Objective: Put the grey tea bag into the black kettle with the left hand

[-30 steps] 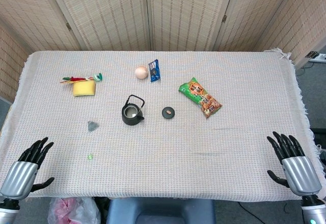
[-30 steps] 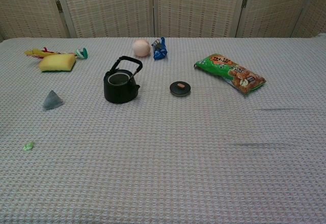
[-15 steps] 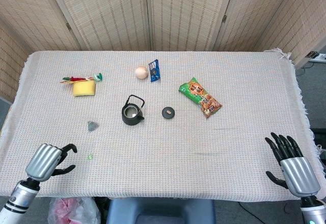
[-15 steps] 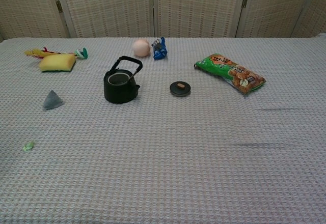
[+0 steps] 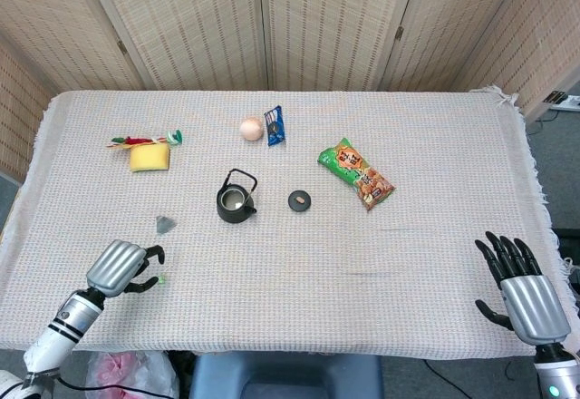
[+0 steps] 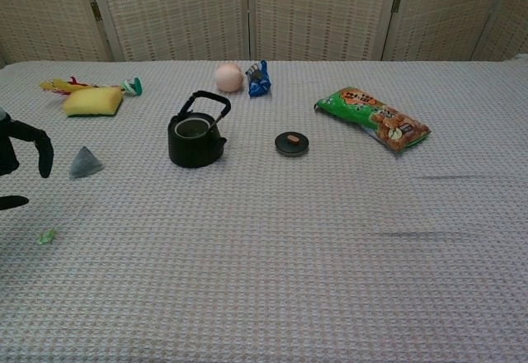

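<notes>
No writing is legible on the glossy green snack bag (image 5: 356, 174) or blue packet (image 5: 275, 125). The grey pyramid tea bag (image 5: 164, 225) lies on the waffle-weave tabletop (image 5: 408, 145), left of the lidless black kettle (image 5: 236, 201). The left hand (image 5: 124, 267) hovers near it, fingers loosely curled around nothing; the right hand (image 5: 521, 295) is spread wide.

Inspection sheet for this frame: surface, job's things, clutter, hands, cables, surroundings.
Surface: table covered by a pale woven cloth, fringe at its right edge.
Job's things: grey tea bag lying left of the black kettle; kettle open, its lid set down to its right.
Clutter: yellow sponge, peach ball, blue packet, green snack bag, small green scrap.
Hands: left hand near the tea bag, holding nothing; right hand open at the table's near right edge.
Cables: some on the floor beyond the table.
Surroundings: woven folding screens behind.
</notes>
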{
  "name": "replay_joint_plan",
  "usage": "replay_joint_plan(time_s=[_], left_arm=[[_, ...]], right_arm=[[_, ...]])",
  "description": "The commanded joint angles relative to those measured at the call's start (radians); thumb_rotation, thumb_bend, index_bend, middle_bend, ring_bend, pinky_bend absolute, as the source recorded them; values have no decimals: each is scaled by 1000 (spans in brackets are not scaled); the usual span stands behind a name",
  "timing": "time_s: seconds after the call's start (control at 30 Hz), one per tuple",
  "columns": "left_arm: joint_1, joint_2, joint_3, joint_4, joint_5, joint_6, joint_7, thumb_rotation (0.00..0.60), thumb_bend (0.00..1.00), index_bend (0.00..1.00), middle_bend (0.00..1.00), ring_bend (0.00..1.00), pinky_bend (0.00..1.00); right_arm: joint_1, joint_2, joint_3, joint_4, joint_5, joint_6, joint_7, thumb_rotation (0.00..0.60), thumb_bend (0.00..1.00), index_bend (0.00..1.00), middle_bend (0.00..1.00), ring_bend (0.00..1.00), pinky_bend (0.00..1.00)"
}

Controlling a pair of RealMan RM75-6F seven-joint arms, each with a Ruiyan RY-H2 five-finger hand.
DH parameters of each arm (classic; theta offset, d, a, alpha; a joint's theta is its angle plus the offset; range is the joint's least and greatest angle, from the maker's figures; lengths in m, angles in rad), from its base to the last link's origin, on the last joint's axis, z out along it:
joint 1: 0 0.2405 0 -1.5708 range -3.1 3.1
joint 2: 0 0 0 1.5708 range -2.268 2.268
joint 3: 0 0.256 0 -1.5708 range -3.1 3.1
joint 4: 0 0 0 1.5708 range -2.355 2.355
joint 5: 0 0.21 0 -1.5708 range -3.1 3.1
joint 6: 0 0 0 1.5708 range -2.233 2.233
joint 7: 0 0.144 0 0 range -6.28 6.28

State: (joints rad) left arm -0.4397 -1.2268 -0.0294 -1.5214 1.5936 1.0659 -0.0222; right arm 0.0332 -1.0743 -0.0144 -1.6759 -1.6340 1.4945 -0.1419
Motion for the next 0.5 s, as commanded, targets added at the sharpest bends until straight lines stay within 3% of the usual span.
replay_joint_plan(time_s=[0.03,0.5], left_arm=[[-13,-21,9,28,-5,-13,-7,600,335,497,1000,992,1000],[-46,-93,54,104,-13,-65,-30,600,358,501,1000,992,1000]], right_arm=[[3,-3,2,-1,6,-8,-8,600,117,0,0,0,0],[13,-11,5,-5,23,-27,-28,600,117,0,0,0,0]])
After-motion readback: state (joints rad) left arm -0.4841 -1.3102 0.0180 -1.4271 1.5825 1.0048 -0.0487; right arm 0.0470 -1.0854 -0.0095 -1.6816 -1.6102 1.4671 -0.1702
